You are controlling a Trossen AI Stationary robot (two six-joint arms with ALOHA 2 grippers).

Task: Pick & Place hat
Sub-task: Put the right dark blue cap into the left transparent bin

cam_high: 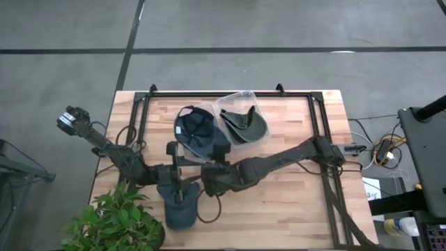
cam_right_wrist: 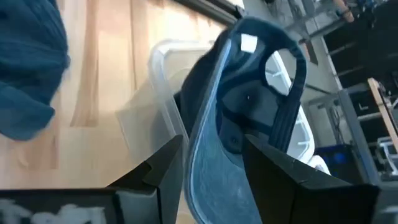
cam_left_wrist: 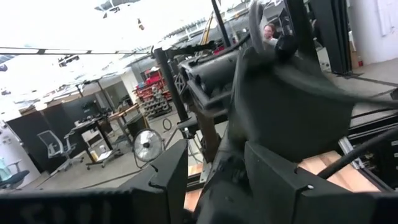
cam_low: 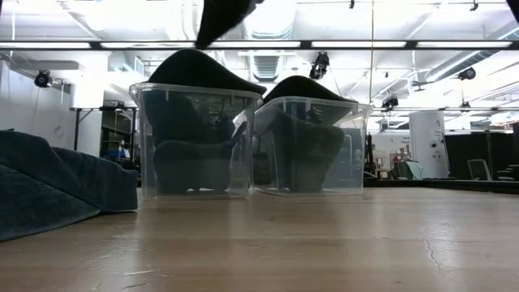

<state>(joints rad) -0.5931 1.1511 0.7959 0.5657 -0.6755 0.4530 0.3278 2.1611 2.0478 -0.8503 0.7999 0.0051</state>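
Observation:
A blue cap [cam_right_wrist: 249, 81] stands between the fingers of my right gripper [cam_right_wrist: 214, 149], which is near the table's middle [cam_high: 209, 178], just in front of the bins. A second blue hat [cam_high: 180, 209] lies on its crown side on the wood near the front edge [cam_low: 49, 186]. My left gripper [cam_high: 175, 183] hovers over that hat with its fingers apart [cam_left_wrist: 214, 162]. A dark shape sits between them, and I cannot tell whether they touch it. Two clear bins hold more caps: dark blue ones [cam_high: 198, 132] and a dark green one [cam_high: 244, 124]. My right gripper is closing on the blue cap between its two fingers at the pale-blue brim edge [cam_right_wrist: 211, 180]. The cap stands up from the fingers, with its strap opening and white label facing the camera. It still rests in the left bin.
The two bins [cam_low: 195, 146] [cam_low: 308, 146] stand side by side at the far middle, heaped above their rims. A black metal frame [cam_high: 230, 93] runs along the far edge and down both sides. A potted plant [cam_high: 115, 219] crowds the near left corner. Bare wood lies to the right.

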